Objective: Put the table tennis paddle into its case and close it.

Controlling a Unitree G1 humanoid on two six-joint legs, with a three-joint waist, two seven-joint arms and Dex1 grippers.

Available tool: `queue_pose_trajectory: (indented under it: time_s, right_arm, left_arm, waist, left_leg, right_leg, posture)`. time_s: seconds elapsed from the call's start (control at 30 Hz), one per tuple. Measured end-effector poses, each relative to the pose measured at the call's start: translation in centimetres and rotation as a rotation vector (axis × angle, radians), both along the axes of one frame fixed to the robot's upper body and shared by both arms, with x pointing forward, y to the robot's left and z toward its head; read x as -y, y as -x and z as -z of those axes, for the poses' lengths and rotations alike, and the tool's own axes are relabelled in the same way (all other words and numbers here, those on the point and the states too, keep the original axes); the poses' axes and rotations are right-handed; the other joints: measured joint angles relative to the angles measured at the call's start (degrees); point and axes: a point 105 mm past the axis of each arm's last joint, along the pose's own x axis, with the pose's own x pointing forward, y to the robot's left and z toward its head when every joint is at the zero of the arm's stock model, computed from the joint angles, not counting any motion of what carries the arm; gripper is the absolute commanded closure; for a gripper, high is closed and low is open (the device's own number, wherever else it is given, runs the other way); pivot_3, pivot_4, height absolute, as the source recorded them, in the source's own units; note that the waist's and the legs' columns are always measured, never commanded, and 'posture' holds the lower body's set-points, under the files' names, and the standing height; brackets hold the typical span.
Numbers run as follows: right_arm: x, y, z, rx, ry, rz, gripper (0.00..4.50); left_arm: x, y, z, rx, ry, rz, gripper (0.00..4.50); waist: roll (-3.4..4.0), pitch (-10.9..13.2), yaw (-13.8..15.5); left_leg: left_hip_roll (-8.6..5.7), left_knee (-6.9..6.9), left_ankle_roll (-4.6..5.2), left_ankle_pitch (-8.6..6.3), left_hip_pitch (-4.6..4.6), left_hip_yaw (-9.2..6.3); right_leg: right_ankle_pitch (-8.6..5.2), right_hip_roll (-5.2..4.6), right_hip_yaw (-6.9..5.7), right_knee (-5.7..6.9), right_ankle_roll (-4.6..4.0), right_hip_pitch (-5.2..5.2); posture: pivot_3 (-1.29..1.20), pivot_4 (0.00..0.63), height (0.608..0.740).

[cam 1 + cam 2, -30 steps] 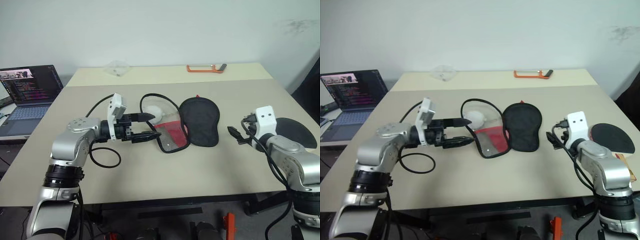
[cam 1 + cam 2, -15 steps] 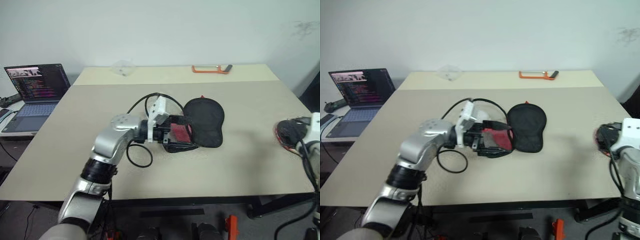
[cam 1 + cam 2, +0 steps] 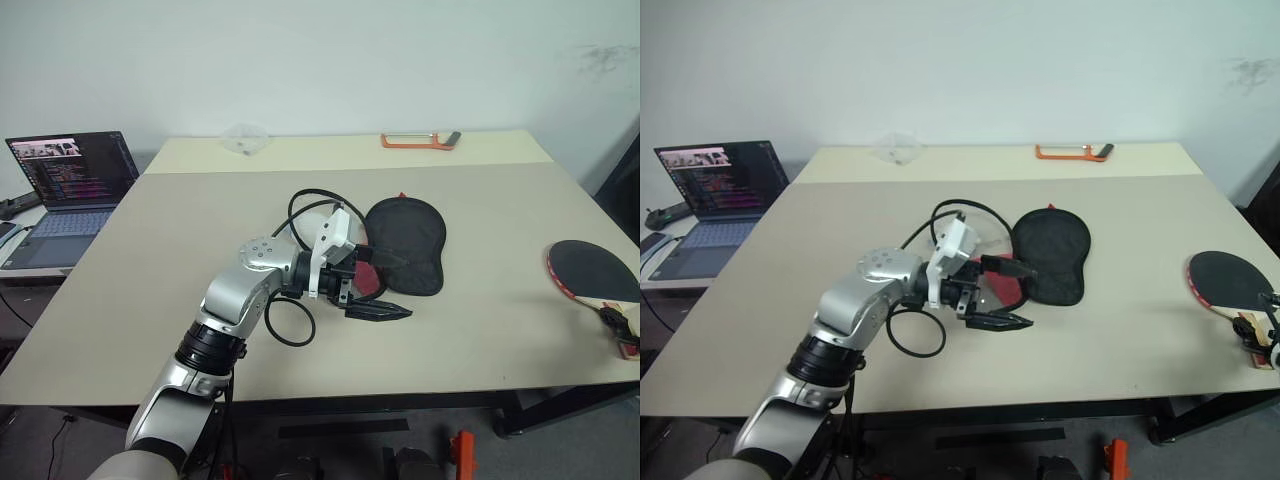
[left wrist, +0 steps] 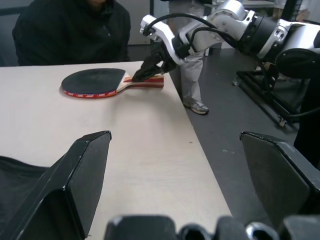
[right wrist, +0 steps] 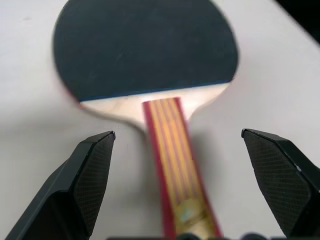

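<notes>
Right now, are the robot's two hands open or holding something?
Left gripper: open, holding nothing, over the case.
Right gripper: open, straddling the paddle handle.

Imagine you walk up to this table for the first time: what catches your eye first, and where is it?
The robot's left gripper, open, reaches across the middle of the table over the black-and-red case. At the table's right edge lies the table tennis paddle, black face up, with the open right gripper straddling its handle. An open laptop glows on a side desk at the left.
</notes>
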Motion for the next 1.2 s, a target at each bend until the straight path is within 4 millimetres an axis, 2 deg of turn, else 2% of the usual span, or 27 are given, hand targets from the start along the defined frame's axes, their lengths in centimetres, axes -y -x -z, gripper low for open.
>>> queue_pose_trajectory:
  time_s: [0.27,0.47,0.6,0.83,0.87,1.1,1.2]
  right_arm:
    - [0.2,0.2,2.3,-0.050,-0.008,-0.026,0.03]
    - [0.4,-0.8,2.3,-0.029,0.027,-0.029,0.03]
    - [0.4,-1.7,2.3,-0.011,0.039,-0.032,0.86]
    - [-0.6,-2.9,2.3,0.006,0.035,-0.048,3.27]
    - [-0.9,-3.2,2.3,0.009,0.032,-0.061,3.38]
    - [-2.8,-4.3,1.8,0.016,0.015,-0.110,3.38]
    - [-5.4,-5.4,1.0,0.037,-0.006,-0.188,3.38]
  left_arm:
    - [-0.1,-0.3,0.2,-0.012,-0.004,-0.008,0.00]
    - [-0.3,-0.6,0.5,-0.024,-0.006,-0.019,0.00]
    - [-0.3,-0.7,0.5,-0.020,-0.005,-0.022,0.00]
    - [-0.5,-0.8,0.5,-0.011,-0.010,-0.030,0.00]
    - [-0.6,-0.8,0.5,-0.011,-0.013,-0.034,0.00]
    - [-1.7,-1.2,1.0,-0.018,-0.029,-0.075,0.00]
    - [-2.4,-1.3,1.3,-0.024,-0.037,-0.104,0.00]
  waist:
    - [0.01,0.00,0.10]
    - [0.00,0.00,0.01]
    - [-0.04,0.01,-0.11]
    - [-0.04,0.01,-0.25]
    - [-0.04,0.01,-0.39]
    - [-0.03,0.01,-0.84]
    - [-0.02,0.01,-0.99]
  left_leg:
    - [-0.01,-0.01,0.00,0.00,-0.01,0.00]
    - [0.00,-0.01,-0.01,0.00,0.01,0.01]
    - [0.00,0.03,-0.01,0.00,0.04,0.07]
    - [0.04,0.04,0.01,0.01,0.07,0.11]
    - [0.04,0.03,0.01,0.01,0.08,0.11]
    - [0.04,0.01,0.01,0.01,0.07,0.12]
    - [0.04,-0.04,0.01,0.01,0.06,0.10]
  right_leg:
    - [0.00,-0.01,0.00,-0.05,0.00,0.00]
    - [0.00,-0.01,0.01,-0.04,0.00,0.00]
    - [0.03,-0.01,0.07,-0.05,0.03,0.02]
    - [0.05,0.03,0.11,-0.03,0.04,0.04]
    - [0.05,0.03,0.12,-0.03,0.04,0.03]
    - [0.05,0.03,0.15,-0.02,0.04,-0.02]
    - [0.05,0.03,0.15,-0.03,0.03,-0.05]
  posture:
    - [0.00,0.150,0.740]
    - [0.00,0.150,0.740]
    - [0.00,0.150,0.740]
    - [0.00,0.150,0.740]
    - [0.00,0.150,0.740]
    - [0.00,0.150,0.740]
    - [0.00,0.150,0.740]
